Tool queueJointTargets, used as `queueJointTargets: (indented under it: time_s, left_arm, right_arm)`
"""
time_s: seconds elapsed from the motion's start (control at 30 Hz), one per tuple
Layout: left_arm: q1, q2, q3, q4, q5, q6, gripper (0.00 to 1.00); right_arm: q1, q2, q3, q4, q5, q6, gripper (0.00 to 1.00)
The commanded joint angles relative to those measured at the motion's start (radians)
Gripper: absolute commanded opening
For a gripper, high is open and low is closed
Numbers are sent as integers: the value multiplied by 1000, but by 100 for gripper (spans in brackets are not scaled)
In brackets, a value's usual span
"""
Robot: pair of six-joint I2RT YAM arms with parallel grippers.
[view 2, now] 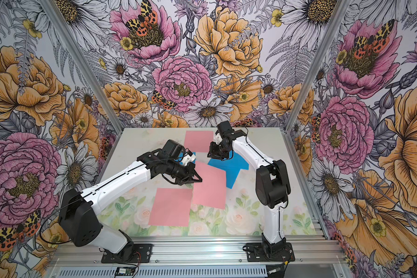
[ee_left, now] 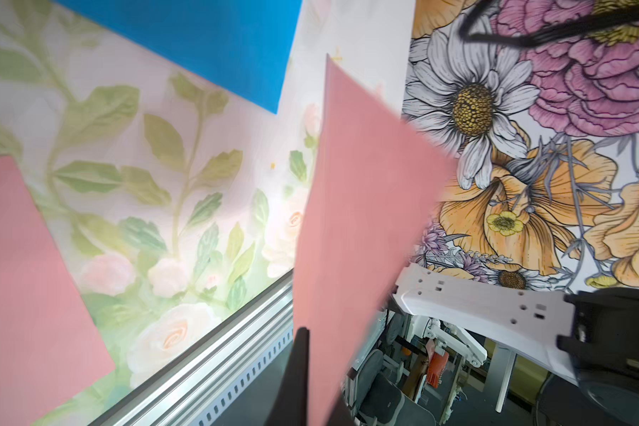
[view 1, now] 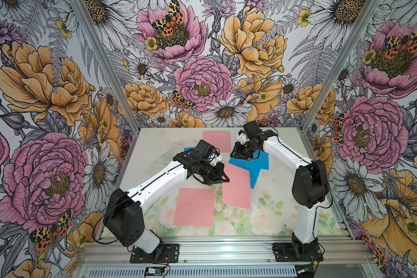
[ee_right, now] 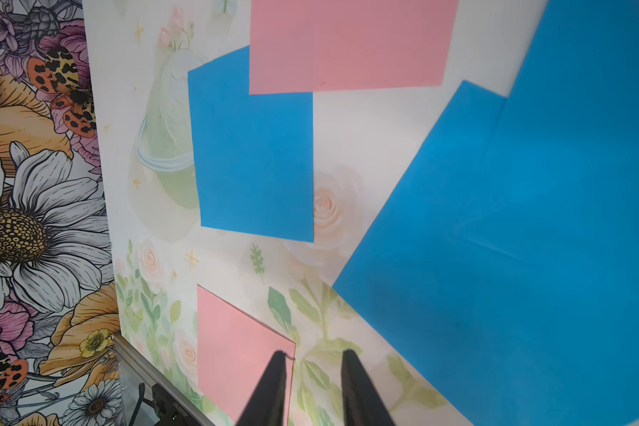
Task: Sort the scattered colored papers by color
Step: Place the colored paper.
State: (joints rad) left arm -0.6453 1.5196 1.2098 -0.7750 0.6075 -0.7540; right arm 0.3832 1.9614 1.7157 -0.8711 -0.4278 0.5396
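Sorting lot, partly done by our reckoning; entries run from the near edge of the table [view 1: 275, 216] to the back.

1. Near pink sheet [view 1: 194, 207]: lies flat and alone on the table, square to the front rail, uncreased.
2. Held pink sheet [view 1: 236, 187]: just beyond item 1, their corners close. The left hand [view 1: 225, 179] is clamped on its left edge. The left wrist view shows it raised off the table and standing stiff, so we judge it is bound for item 1.
3. Nearer blue sheet [view 1: 255, 178] and farther blue sheet [view 1: 258, 161]: these overlap at the right middle of the table. We cannot tell which is on top. We count them as a loose blue group.
4. Right hand [ee_right: 314, 354]: fingers apart, nothing between them, poised above the left corner of the blue pair.
5. Third blue sheet [ee_right: 253, 162]: sits left of centre and apart from item 3, largely hidden under the left arm in both top views.
6. Far pink sheet [view 1: 217, 140]: nearest the back wall, it overlaps one corner of item 5.

Outstanding, as we judge it: stack items 1, 2 and 6, and move item 5 to item 3. All six are thin, plain, matte squares of like size.
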Motion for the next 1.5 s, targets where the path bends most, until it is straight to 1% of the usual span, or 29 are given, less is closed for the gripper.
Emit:
queueJointTargets:
  time_s: [0.0, 0.1, 0.17, 0.27, 0.33, 0.47, 0.63, 0.77, 0.93, 1.03, 1.2, 1.47]
  left_arm:
    - [18, -14, -124, -35, -134, 7, 0]
    - [35, 4, -149, -64, -245, 49, 0]
    - [45, 39, -122, -99, -330, 85, 0]
    - [56, 99, -73, -114, -420, 128, 0]
    - [64, 142, -41, -126, -460, 162, 0]
    - [69, 217, 23, -191, -449, 244, 0]
    - [75, 242, 69, -298, -479, 352, 0]
    - [76, 251, 107, -390, -514, 431, 0]
    - [80, 257, 149, -495, -608, 514, 0]
    - [90, 258, 139, -500, -609, 522, 0]
    - [86, 223, 95, -496, -618, 493, 0]
    - [111, 189, 28, -466, -630, 467, 0]
  right_arm:
    - [-17, -74, -43, 17, 49, -28, 30]
    - [-32, -91, -100, 39, 39, -38, 30]
    - [-39, -97, -139, 60, 18, -43, 30]
    - [-40, -98, -172, 78, -5, -41, 30]
    - [-40, -99, -187, 92, -24, -29, 30]
    - [-41, -104, -202, 110, -42, -13, 30]
    - [-39, -113, -226, 136, -65, 3, 30]
    - [-34, -127, -272, 180, -91, 27, 30]
    - [3, -142, -350, 276, -136, 56, 30]
    - [50, -122, -357, 307, -143, 70, 30]
    - [129, -84, -343, 353, -139, 119, 30]
    - [214, -37, -357, 442, -129, 185, 29]
